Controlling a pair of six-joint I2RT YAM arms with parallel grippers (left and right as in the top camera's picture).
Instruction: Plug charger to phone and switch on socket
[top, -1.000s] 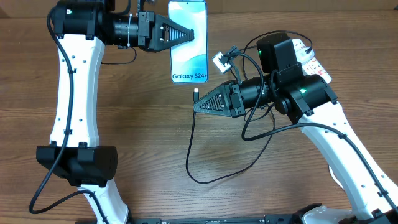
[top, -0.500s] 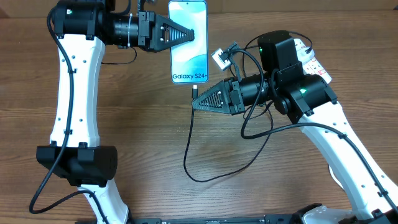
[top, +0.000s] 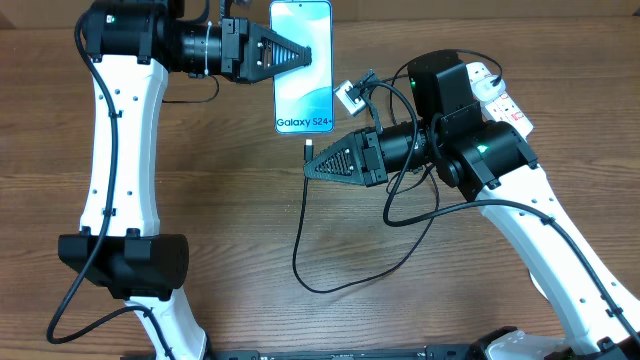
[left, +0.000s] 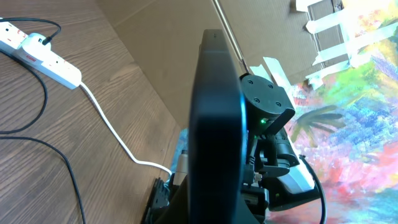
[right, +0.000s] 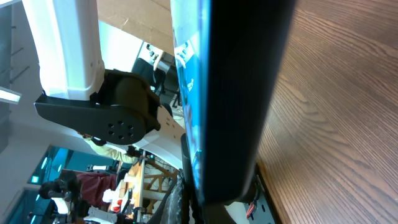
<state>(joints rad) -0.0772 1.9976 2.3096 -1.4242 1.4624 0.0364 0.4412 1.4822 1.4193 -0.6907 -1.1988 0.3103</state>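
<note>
The phone is held screen up above the back of the table, its blue screen lit. My left gripper is shut on its left edge. It fills the left wrist view and the right wrist view as a dark edge-on slab. My right gripper is shut on the charger near its connector tip, which points at the phone's bottom edge a short way below it. The black cable loops down over the table. The socket lies at the back right, partly hidden by my right arm.
The left wrist view shows the socket with its thick white cord and a black cable on the wood. A small camera is fixed on a bracket by my right wrist. Both arm bases stand at the front edge.
My right gripper has moved a little left. The cable loop shifted left. The left arm and phone stayed still.
</note>
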